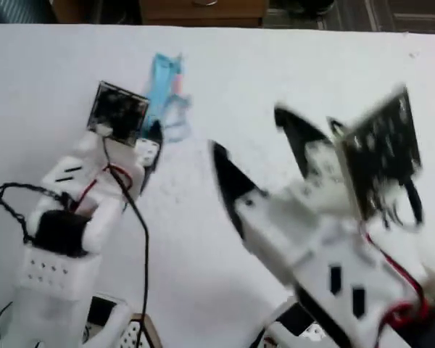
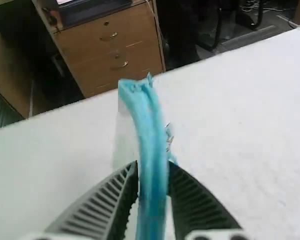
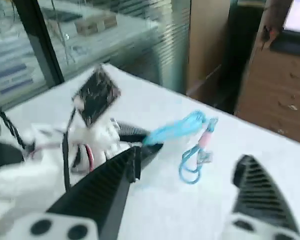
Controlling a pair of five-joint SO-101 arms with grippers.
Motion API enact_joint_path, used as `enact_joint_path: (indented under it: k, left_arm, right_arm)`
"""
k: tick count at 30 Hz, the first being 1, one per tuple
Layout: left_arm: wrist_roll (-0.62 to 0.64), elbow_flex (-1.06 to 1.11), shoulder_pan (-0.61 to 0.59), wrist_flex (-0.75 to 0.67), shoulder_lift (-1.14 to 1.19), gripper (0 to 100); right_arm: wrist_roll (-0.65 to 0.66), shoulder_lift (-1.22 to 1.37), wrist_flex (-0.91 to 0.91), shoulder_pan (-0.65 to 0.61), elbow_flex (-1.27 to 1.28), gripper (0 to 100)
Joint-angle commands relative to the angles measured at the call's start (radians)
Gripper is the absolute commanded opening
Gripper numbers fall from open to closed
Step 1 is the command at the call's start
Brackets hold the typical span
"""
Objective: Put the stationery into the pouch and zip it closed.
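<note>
The pouch (image 1: 164, 81) is clear plastic with a light blue zip edge, and it stands on edge on the white table (image 1: 290, 72). My left gripper (image 1: 152, 141) is shut on its near end. In the left wrist view the blue zip strip (image 2: 146, 120) runs up between the two dark fingers (image 2: 115, 200). Something pink (image 3: 206, 138) and a blue loop (image 3: 190, 170) show at the pouch (image 3: 176, 128). My right gripper (image 1: 264, 159) hangs open above the table to the right of the pouch, nothing between its fingers (image 3: 110, 185).
A wooden drawer cabinet (image 2: 110, 50) stands past the table's far edge. The left arm's black cable (image 1: 141, 232) trails toward the near edge. Bare tabletop lies between the two arms and to the far right.
</note>
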Motion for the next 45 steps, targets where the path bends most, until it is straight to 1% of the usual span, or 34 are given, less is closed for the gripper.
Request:
enact_joint_path:
  k: [1,2,5,8,10,13,15,17,20,23,28,31,34,36,37,39,42,43,45]
  left_arm:
    - [0.101,0.000,0.005,0.032,0.065,25]
    - [0.115,0.000,0.005,0.035,0.076,25]
    - [0.095,0.000,0.004,0.060,0.093,25]
    - [0.089,0.000,0.004,0.098,0.077,25]
    - [0.089,0.000,0.004,0.144,0.047,26]
    - [0.089,0.000,0.015,0.222,-0.019,29]
    - [0.077,0.000,0.035,0.261,-0.068,29]
    - [0.064,0.000,0.062,0.315,-0.116,29]
    - [0.052,0.000,0.124,0.397,-0.173,30]
    - [-0.015,0.000,0.183,0.482,-0.205,30]
    - [-0.049,-0.051,0.185,0.548,-0.206,30]
    - [-0.051,-0.069,0.170,0.552,-0.205,30]
    - [-0.063,0.003,0.139,0.546,-0.205,29]
    - [-0.104,0.106,0.081,0.516,-0.211,29]
    - [-0.115,0.150,0.031,0.493,-0.213,29]
    - [-0.104,0.221,-0.107,0.430,-0.213,29]
    - [-0.083,0.272,-0.300,0.338,-0.213,29]
    - [-0.087,0.278,-0.341,0.321,-0.213,27]
    - [-0.089,0.279,-0.380,0.311,-0.213,22]
  right_arm:
    - [-0.009,-0.200,-0.018,0.127,0.341,14.4]
    - [-0.008,-0.251,-0.035,0.173,0.425,10.6]
    - [-0.005,-0.401,-0.091,0.302,0.671,1.0]
    - [-0.003,-0.547,-0.157,0.400,0.913,4.3]
    - [-0.002,-0.644,-0.213,0.447,1.060,3.4]
    - [0.000,-0.783,-0.285,0.481,1.243,1.6]
    - [0.037,-0.863,-0.314,0.481,1.336,1.7]
    - [0.069,-0.926,-0.331,0.484,1.405,1.7]
    - [0.072,-0.984,-0.329,0.484,1.470,1.7]
    - [0.069,-0.981,-0.328,0.486,1.496,1.7]
    - [0.068,-0.929,-0.329,0.486,1.501,1.7]
    - [0.068,-0.885,-0.335,0.486,1.501,1.7]
    - [0.068,-0.837,-0.335,0.486,1.514,1.7]
    - [0.068,-0.819,-0.344,0.486,1.562,1.7]
    - [0.068,-0.812,-0.366,0.487,1.596,1.7]
    - [0.074,-0.817,-0.427,0.513,1.666,1.7]
    - [0.091,-0.857,-0.499,0.565,1.691,1.7]
    - [0.112,-0.877,-0.503,0.575,1.692,1.7]
    - [0.155,-0.920,-0.501,0.579,1.715,1.7]
